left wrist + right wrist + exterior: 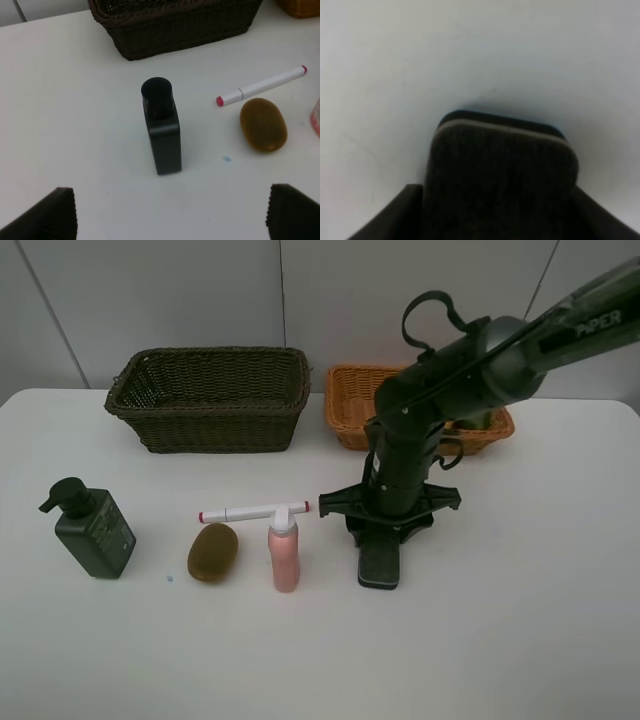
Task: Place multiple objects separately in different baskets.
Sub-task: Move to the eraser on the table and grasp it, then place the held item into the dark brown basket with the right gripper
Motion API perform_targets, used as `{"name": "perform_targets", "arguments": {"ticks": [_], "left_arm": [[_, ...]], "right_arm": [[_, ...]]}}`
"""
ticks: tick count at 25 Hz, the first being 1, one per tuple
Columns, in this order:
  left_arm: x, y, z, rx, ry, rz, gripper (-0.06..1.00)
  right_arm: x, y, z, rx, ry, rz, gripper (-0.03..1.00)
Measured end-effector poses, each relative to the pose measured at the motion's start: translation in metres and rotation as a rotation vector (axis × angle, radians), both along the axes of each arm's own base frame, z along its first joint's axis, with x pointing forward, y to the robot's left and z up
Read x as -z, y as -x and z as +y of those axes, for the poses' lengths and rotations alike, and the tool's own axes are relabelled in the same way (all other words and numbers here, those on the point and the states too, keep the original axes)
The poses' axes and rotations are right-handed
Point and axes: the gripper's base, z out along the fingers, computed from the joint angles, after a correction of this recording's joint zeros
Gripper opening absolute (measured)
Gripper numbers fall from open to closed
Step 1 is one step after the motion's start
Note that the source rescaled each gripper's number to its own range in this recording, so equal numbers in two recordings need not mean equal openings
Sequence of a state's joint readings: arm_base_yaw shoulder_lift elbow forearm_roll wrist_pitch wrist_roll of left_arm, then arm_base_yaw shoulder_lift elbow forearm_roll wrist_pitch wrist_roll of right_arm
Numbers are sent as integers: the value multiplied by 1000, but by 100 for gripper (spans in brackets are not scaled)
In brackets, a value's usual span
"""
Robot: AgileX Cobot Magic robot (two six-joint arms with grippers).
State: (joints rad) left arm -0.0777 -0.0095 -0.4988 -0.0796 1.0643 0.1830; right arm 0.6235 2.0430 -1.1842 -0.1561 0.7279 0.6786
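My right gripper [382, 538] points straight down at the table's middle, its fingers against both sides of the black eraser block [380, 568], which lies on the table and fills the right wrist view [500, 175]. My left gripper [170, 215] is open and hovers in front of the dark green pump bottle [161, 127], which stands at the left [95, 530]. The brown kiwi [212, 551], the small pink bottle [284, 552] and the white marker [255, 512] lie between them. Mango and pomegranate are hidden.
The dark olive basket [205, 425] stands at the back left and the orange-tan basket [345, 415] at the back right, partly behind my right arm. Something green [472, 420] shows in the orange basket. The left arm is outside the exterior high view.
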Motion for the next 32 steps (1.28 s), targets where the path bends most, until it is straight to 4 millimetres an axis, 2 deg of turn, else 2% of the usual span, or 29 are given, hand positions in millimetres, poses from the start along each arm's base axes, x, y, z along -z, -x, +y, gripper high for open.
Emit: {"name": "perform_targets", "arguments": {"ticks": [5,15,22,32], "left_arm": [[0,0,0,0,0,0,100],[0,0,0,0,0,0,100],[0,0,0,0,0,0,100],[0,0,0,0,0,0,100]], "right_arm": [[-13,-1,-1,-24,8,-22,0],[-64,-12,-2,-89,16,-165,0],[-100,-33,12,-190,-15,-272,0],[-167,-62,35,-297,-128,-533,0]]}}
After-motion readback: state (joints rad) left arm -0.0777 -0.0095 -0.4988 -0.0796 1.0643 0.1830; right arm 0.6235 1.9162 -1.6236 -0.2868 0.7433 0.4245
